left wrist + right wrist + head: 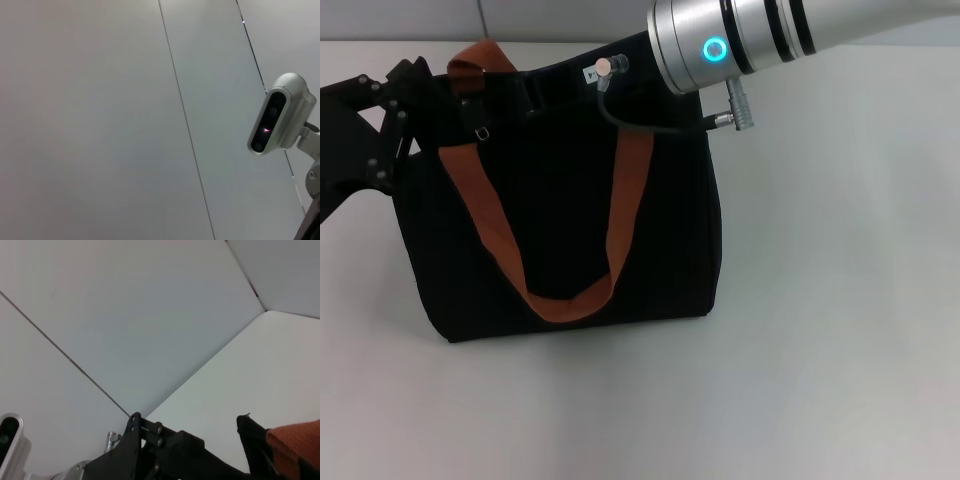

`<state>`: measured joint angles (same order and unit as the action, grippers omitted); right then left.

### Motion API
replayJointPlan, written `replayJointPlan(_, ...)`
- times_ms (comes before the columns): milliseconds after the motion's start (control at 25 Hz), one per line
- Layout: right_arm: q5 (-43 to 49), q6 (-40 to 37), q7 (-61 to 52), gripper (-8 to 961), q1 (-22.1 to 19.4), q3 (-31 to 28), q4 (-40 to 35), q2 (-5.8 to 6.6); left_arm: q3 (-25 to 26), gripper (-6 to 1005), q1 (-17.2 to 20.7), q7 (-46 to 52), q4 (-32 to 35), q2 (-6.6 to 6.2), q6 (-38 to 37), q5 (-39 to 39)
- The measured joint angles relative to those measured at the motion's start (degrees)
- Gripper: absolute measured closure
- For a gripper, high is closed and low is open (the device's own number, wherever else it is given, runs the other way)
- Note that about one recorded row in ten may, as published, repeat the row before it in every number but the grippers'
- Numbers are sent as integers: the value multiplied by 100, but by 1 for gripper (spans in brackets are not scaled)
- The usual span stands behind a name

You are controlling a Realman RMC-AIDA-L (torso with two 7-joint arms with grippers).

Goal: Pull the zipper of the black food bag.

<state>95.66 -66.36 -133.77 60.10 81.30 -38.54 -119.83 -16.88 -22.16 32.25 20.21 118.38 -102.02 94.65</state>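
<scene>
While the black food bag (560, 240) stands upright on the white table (820, 350), its top edge is approached from both ends. The left gripper (405, 110), a black linkage, is seen at the bag's upper left corner, touching or just beside the fabric; whether anything is pinched there cannot be told. The right arm's silver wrist (720, 40) is seen above the bag's upper right corner, its gripper hidden behind the bag's top edge, so the finger state cannot be told. The zipper pull cannot be made out with certainty; a small metal ring (480, 130) is seen near the left orange-brown strap (480, 210). The zip line is judged to run left to right along the top edge, between the two grippers.
</scene>
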Motion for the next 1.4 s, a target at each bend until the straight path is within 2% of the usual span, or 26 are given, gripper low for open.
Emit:
replayJointPlan(160,0,7,1,734,1,0,-3,0,-8,974,-5,0,0,1,-21,0)
replayJointPlan(720,13,56,48,733,5,139,-68,-5,19,973,-15,17,-9,2,-76,1)
replayJointPlan(1080,18,62,59,619,2,141,-74,-9,25,973,13,14,-9,0,-202,1)
replayJointPlan(1400,-35,105,69,618,-34,305,-183,-9,10,973,15,36,-9,0,-250,1)
